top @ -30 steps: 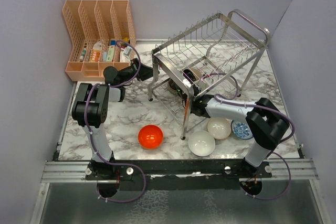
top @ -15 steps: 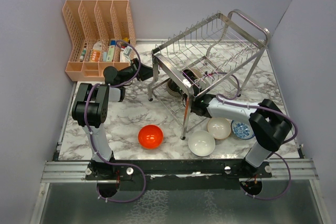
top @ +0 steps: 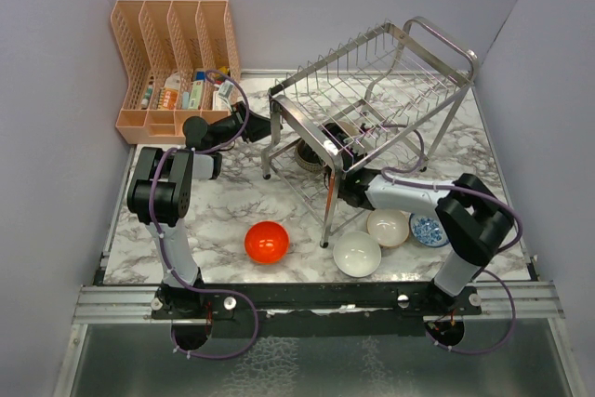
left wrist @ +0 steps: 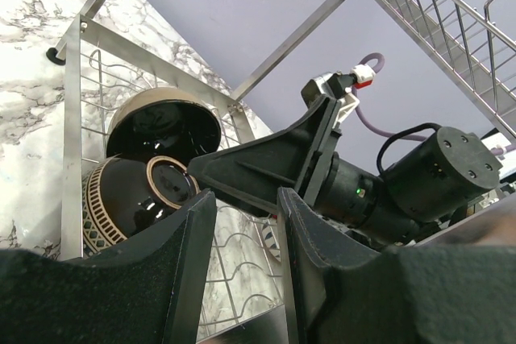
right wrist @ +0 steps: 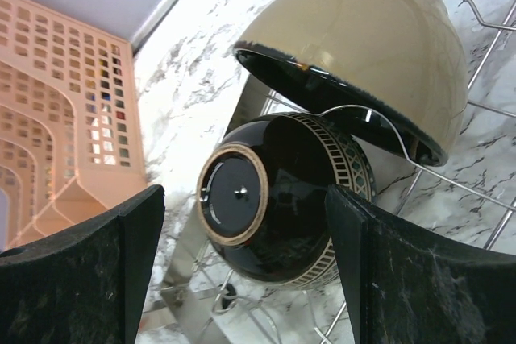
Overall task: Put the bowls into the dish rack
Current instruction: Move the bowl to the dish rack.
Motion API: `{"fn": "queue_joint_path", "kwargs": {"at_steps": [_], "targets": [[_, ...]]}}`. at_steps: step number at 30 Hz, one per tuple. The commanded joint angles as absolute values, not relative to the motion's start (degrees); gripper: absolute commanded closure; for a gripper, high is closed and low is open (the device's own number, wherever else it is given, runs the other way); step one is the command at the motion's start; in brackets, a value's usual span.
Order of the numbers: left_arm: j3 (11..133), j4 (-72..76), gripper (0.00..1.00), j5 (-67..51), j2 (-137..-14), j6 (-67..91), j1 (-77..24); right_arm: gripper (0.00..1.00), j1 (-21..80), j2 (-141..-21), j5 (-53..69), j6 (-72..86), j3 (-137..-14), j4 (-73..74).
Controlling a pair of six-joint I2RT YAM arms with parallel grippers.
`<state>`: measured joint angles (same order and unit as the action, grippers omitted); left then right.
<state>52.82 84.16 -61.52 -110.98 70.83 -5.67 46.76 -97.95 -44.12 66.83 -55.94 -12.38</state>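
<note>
The steel dish rack stands at the back right. On its lower tier a dark brown bowl lies on its side, foot ring toward me, under a cream bowl with a dark inside. My right gripper is open, its fingertips just short of the dark bowl. My left gripper is part open by the rack's left end. On the table sit a red bowl, a white bowl, a beige-pink bowl and a blue-patterned bowl.
A peach slotted organiser with small items stands at the back left. Purple walls close in on three sides. The right arm lies low, just above the three bowls on its side, reaching under the rack's upper tier.
The right jaws have spread a little wider in front of the dark bowl. The left arm and the rack have not moved.
</note>
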Motion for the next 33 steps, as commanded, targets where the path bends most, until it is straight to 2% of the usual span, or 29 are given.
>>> {"fn": "queue_joint_path", "kwargs": {"at_steps": [1, 12, 19, 25, 33], "targets": [[53.89, 86.75, 0.61, -62.93, -111.36, 70.48, -5.36, 0.19, 46.41, -101.09, -40.22, 61.27, -57.95, -16.43], [53.74, 83.67, 0.61, -62.87, -110.97, 68.56, -4.90, 0.19, 46.31, -99.51, -25.83, 60.70, -53.44, -24.14], [53.88, 79.38, 0.61, -62.28, -110.30, 66.01, -4.31, 0.19, 46.27, -95.87, -26.47, 58.89, -51.42, -24.72], [53.90, 79.11, 0.61, -62.23, -110.21, 65.79, -4.31, 0.13, 46.32, -92.93, -33.13, 62.49, -54.02, -9.69], [53.79, 78.50, 0.61, -62.23, -110.20, 65.37, -4.31, 0.03, 46.32, -96.88, -28.78, 60.71, -58.05, -4.37]]}}
